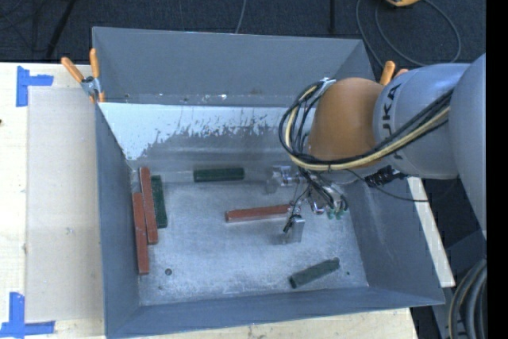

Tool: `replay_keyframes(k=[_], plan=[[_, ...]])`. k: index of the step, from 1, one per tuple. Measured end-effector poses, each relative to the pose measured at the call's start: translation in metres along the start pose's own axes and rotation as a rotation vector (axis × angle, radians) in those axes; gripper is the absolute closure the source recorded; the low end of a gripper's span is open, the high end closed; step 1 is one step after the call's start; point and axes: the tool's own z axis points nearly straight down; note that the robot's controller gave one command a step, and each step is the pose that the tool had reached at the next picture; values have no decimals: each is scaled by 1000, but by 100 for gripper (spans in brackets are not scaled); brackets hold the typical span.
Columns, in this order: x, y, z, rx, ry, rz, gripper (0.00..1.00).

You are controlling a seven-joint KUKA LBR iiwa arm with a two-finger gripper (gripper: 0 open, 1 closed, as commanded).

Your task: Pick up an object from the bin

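My gripper (288, 202) hangs low over the right middle of the bin, under the orange wrist cover. Its fingers stand apart, one fingertip (294, 227) towards the front and the other towards the back. Between them lies the right end of a reddish-brown flat bar (255, 213), which rests flat on the bin floor and points left. I cannot tell whether the fingers touch it. A dark green bar (219, 175) lies behind and to the left of the gripper. Another dark green bar (314, 272) lies tilted near the front right.
Along the bin's left wall lie two reddish-brown bars (141, 234) (148, 202) and a dark green bar (159, 202), side by side. The arm and its cables reach in from the right, over the bin's right wall.
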Motion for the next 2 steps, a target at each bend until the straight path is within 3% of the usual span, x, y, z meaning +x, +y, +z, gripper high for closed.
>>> replay_keyframes(k=[1, 2], plan=[[-3, 11, 11, 1, 0, -93, 100], [-3, 11, 11, 1, 0, -93, 100]])
